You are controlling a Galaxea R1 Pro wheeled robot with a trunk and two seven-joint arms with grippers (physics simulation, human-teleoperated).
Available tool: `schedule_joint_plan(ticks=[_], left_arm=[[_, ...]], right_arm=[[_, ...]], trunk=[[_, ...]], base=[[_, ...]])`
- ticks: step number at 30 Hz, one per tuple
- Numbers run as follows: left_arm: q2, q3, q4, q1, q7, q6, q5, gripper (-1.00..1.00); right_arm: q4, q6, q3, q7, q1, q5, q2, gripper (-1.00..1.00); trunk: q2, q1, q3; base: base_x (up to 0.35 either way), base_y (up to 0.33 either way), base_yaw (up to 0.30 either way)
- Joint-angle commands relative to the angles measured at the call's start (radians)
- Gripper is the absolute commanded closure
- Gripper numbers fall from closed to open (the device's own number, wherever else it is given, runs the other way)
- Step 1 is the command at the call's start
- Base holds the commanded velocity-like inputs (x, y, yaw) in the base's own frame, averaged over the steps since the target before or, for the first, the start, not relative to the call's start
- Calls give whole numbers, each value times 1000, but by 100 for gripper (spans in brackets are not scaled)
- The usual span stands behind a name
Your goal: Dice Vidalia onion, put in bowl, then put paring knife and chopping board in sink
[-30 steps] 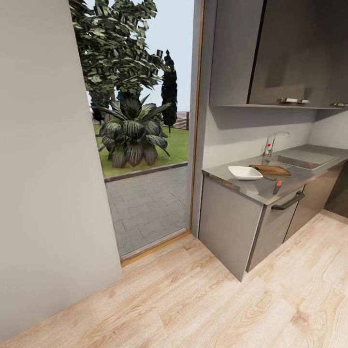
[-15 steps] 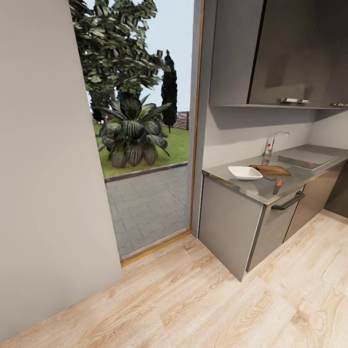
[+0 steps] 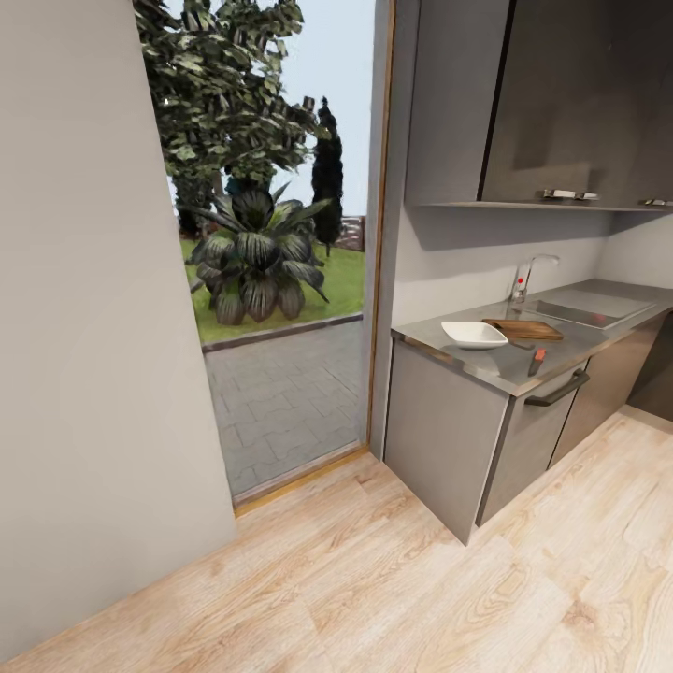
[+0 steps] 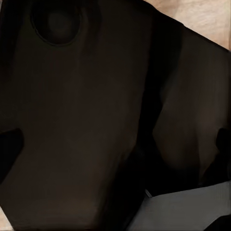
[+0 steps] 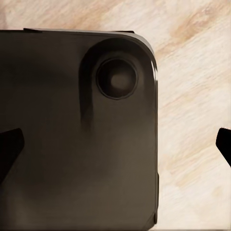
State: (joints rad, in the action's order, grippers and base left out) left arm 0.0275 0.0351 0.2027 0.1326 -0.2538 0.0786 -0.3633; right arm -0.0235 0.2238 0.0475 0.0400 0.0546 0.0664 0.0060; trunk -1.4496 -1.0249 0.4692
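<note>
1. From my head view the countertop stands well ahead, to my right, far from both my grippers
2. On it the bowl lies just beside the chopping board; the paring knife rests near the front edge
3. Beyond them is the sink with its faucet
4. My wrist views face a dark robot body over wooden floor; fingertip slivers sit at the frame edges, so whether my grippers are spread or pressed together I cannot tell

Head camera facing countertop from afar, wrist cameras floorward
</note>
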Motion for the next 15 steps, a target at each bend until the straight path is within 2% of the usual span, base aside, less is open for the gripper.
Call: schedule_joint_plan(ticks=[1,3,6,11,15], left_arm=[[0,5,3,1,-5,2,-7,-100],[-1,4,3,1,-4,-38,-8,-100],[0,2,3,1,3,-63,-6,-100],[10,4,3,1,7,-74,-3,-100],[7,4,3,1,7,-75,-3,-100]], right_arm=[[0,2,5,3,1,8,1,-100],[1,3,5,4,1,7,1,-100],[1,6,8,7,1,1,1,-100],[0,8,10,9,1,-1,2,-100],[0,8,10,9,1,0,2,-100]], trunk=[[0,0,1],[0,0,1],[0,0,1],[0,0,1],[0,0,1]], base=[[0,0,0],[0,0,0],[0,0,0],[0,0,0],[0,0,0]])
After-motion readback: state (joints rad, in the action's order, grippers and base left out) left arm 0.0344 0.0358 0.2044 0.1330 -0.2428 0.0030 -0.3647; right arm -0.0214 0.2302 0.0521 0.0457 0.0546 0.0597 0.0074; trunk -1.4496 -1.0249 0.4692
